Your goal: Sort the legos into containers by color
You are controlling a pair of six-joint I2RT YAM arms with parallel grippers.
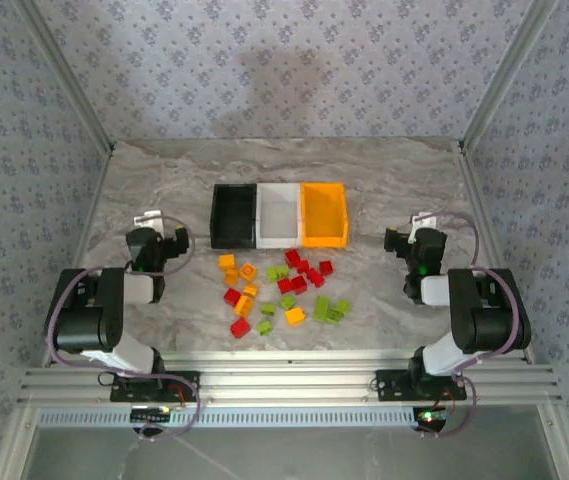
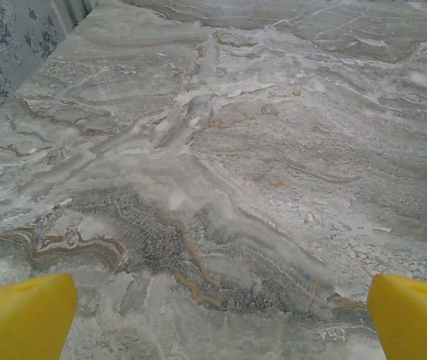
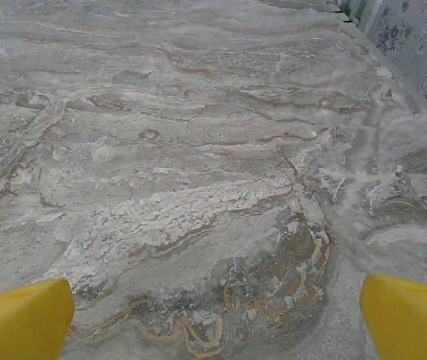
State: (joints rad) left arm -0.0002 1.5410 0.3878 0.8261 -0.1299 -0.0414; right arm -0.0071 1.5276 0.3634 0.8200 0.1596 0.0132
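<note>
3 open-top bins are seen from the top view in a row at the middle of the marble-patterned table [image 1: 164, 180], side walls touching: a black bin [image 1: 234, 215] on the left, a white bin [image 1: 278, 212] in the middle and an orange-yellow bin [image 1: 324, 212] on the right. The legos [image 1: 299, 283] are scattered loosely on the table just in front of this row, on the side nearer the arm bases. Every brick that can be made out lies outside the bins.

Red bricks [image 1: 314, 277] are gathered mostly under the white and orange-yellow bins, with 2 more at the left of the scatter. Orange-yellow bricks [image 1: 248, 271] are grouped mainly on the left, below the black bin, and 1 is set apart nearer the front. Lime-green bricks [image 1: 334, 313] lie at the right front, with others near the centre. An exact count cannot be given at this size.

The left gripper [image 1: 164, 243] is held left of the scatter, well apart from the bricks and bins. In the left wrist view its yellow fingers [image 2: 18, 319] are spread to the 2 bottom corners, so the left gripper [image 2: 221, 296] is wide apart with bare marble between.

The right gripper [image 1: 411, 242] is held right of the scatter, likewise apart from everything. In the right wrist view its fingers [image 3: 412, 319] are equally spread, and the right gripper [image 3: 215, 294] grips no brick.
</note>
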